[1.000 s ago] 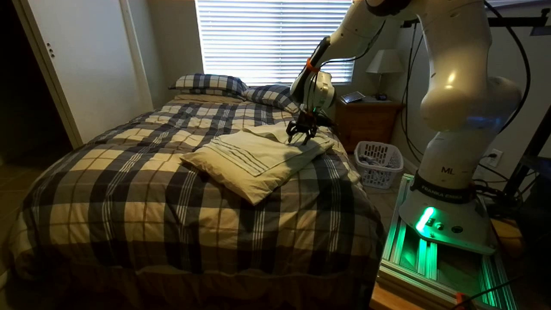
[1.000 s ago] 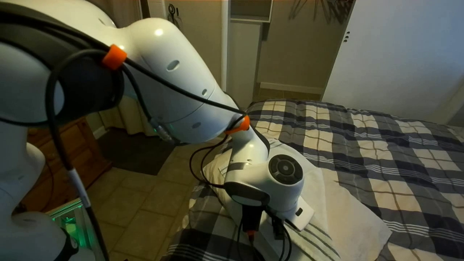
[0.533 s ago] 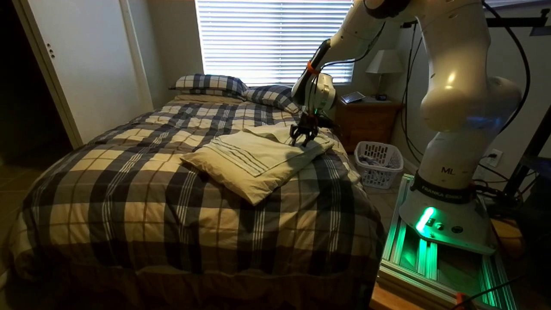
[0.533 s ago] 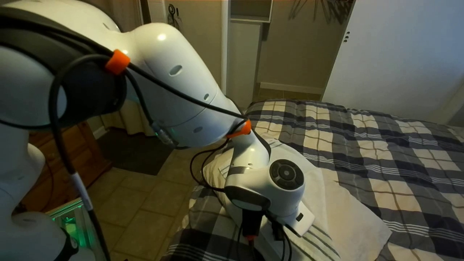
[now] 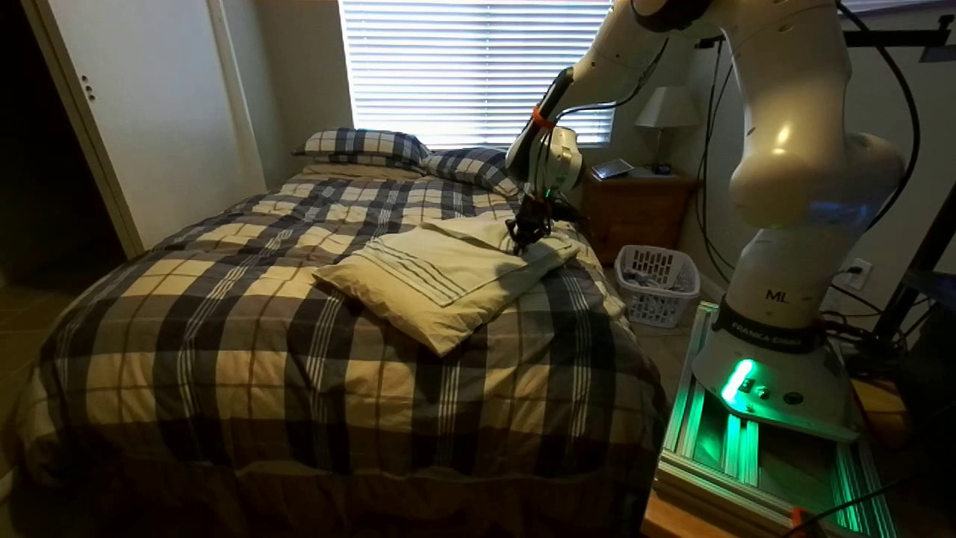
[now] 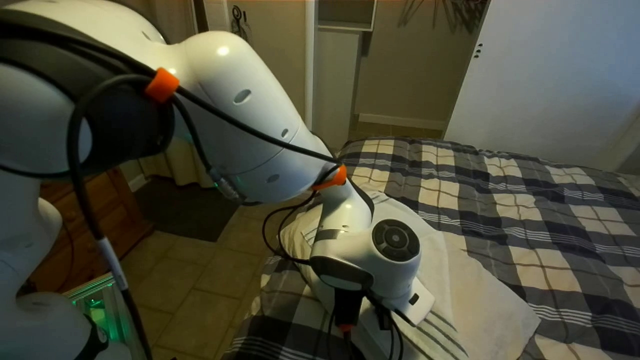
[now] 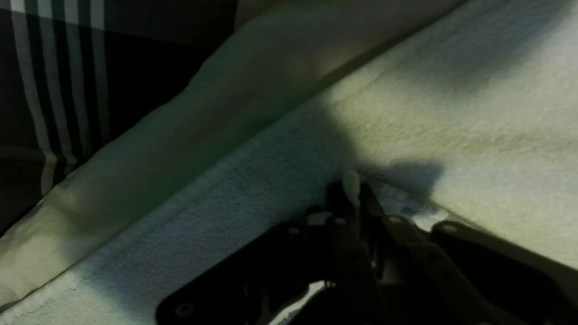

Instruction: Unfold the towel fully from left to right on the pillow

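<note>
The cream towel (image 5: 448, 258), with dark stripes near one end, lies in folded layers over a pale pillow (image 5: 403, 321) on the bed. An exterior view also shows the towel (image 6: 434, 260) and a pillow corner (image 6: 500, 300) jutting out beyond it. My gripper (image 5: 516, 248) points down onto the towel's side nearer the robot base. In the wrist view a small pinched ridge of towel (image 7: 351, 186) rises between the fingertips, which are closed on it. A layer edge runs off to the right of the pinch. The arm hides the fingers in an exterior view.
A plaid bedspread (image 5: 314, 373) surrounds the pillow. Plaid pillows (image 5: 366, 146) lie at the bed's head. A white laundry basket (image 5: 657, 288) and wooden nightstand (image 5: 635, 213) stand beside the bed. Cables (image 6: 287, 225) hang from the arm.
The fingers, apart over the towel a second ago, have come together and pinched cloth. Early on the hand dropped slightly and shifted a little toward the robot base. The towel's layout looks the same.
</note>
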Motion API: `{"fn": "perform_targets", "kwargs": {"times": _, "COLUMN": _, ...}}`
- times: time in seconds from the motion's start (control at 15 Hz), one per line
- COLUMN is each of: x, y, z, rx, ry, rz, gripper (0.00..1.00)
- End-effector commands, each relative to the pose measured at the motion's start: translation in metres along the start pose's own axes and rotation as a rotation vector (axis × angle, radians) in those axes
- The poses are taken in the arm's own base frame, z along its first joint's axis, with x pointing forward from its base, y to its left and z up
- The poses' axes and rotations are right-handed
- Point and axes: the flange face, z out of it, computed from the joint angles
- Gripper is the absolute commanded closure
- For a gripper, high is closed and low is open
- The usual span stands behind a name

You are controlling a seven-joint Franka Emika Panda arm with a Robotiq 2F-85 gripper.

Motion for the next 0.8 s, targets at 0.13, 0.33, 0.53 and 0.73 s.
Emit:
{"fn": "perform_targets", "kwargs": {"times": 0.13, "x": 0.004, "y": -0.001, "z": -0.01, "rx": -0.014, "ry": 0.017, "rz": -0.013, "gripper": 0.99}}
{"fn": "perform_targets", "kwargs": {"times": 0.33, "x": 0.01, "y": -0.004, "z": -0.031, "rx": -0.019, "ry": 0.088, "rz": -0.054, "gripper": 0.99}}
{"fn": "perform_targets", "kwargs": {"times": 0.53, "x": 0.027, "y": -0.012, "z": -0.057, "rx": -0.041, "ry": 0.252, "rz": -0.141, "gripper": 0.99}}
{"fn": "perform_targets", "kwargs": {"times": 0.73, "x": 0.04, "y": -0.029, "z": -0.075, "rx": -0.042, "ry": 0.398, "rz": -0.214, "gripper": 0.99}}
